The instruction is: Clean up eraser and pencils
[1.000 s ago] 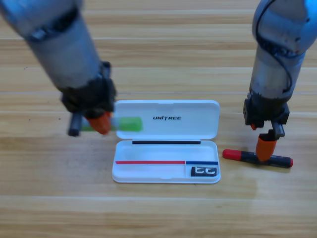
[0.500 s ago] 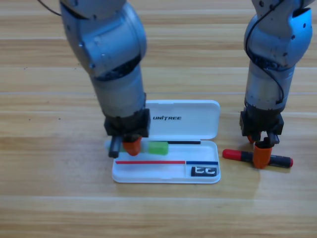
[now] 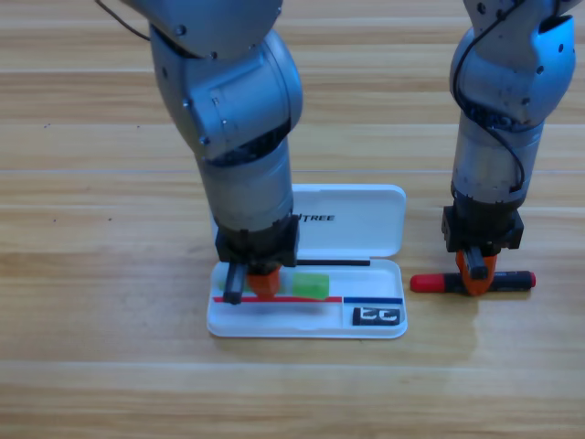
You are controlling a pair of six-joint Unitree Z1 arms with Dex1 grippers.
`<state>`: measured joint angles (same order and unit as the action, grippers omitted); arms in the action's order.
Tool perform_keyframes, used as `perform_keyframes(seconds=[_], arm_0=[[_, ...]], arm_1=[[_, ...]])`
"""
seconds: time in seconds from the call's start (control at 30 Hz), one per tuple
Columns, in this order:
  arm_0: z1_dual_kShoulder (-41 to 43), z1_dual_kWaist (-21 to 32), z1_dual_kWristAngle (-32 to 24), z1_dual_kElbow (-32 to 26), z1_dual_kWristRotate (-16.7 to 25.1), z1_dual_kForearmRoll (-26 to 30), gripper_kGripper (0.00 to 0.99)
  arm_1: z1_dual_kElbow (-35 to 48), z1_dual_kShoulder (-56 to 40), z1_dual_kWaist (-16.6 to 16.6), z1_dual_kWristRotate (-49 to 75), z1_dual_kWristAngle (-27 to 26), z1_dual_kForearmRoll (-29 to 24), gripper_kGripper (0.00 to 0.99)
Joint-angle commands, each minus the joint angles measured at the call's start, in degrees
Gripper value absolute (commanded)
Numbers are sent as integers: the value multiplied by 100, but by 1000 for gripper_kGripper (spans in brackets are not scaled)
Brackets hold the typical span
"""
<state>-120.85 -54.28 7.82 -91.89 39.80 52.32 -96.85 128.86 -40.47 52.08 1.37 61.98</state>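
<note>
Your left gripper (image 3: 262,282) grips the green pen (image 3: 311,286) over the open case (image 3: 384,240), near the eraser (image 3: 377,315). Your right gripper (image 3: 475,272) clamps the black pen (image 3: 512,280) on the table (image 3: 91,274).

You see two thick grey cylindrical arms, one in the upper left of the frame and one at the upper right, each with rounded joint housings. Thin black cables run along both. Each ends in a black, blocky pincer, left pincer (image 3: 261,280) and right pincer (image 3: 475,271), tipped with orange jaws.
</note>
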Motion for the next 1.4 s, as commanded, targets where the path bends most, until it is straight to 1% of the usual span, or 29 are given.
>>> perform_keyframes(seconds=[0.03,0.4,0.8,0.83,0.93,0.97,1.0,1.03,1.17,1.27,1.4], arm_0=[[-386,-135,-71,-48,-95,-38,0],[-422,-135,-71,-48,-104,-38,0],[-413,-135,-62,-57,-218,-12,9],[-413,-135,-62,-57,-218,-3,149],[-413,-135,-53,-48,-227,24,744],[-413,-135,-53,-48,-236,24,896],[-404,-135,-53,-57,-236,24,966],[-404,-135,-53,-48,-236,24,989],[-386,-135,-44,-57,-253,24,990],[-351,-135,-44,-57,-262,32,990],[-105,-135,-35,-40,-297,155,990]], arm_1=[[237,377,100,39,-101,-63,0],[307,148,100,30,-93,-11,0],[448,-107,100,21,-93,16,0],[465,-115,100,12,-93,16,0],[474,-142,100,12,-93,51,0],[474,-159,100,12,-93,60,0],[474,-168,100,12,-93,60,0],[483,-186,100,12,-93,60,0],[518,-388,100,12,-93,139,0],[509,-757,-5,12,-198,411,0],[263,-1223,-269,-40,-356,912,0]])
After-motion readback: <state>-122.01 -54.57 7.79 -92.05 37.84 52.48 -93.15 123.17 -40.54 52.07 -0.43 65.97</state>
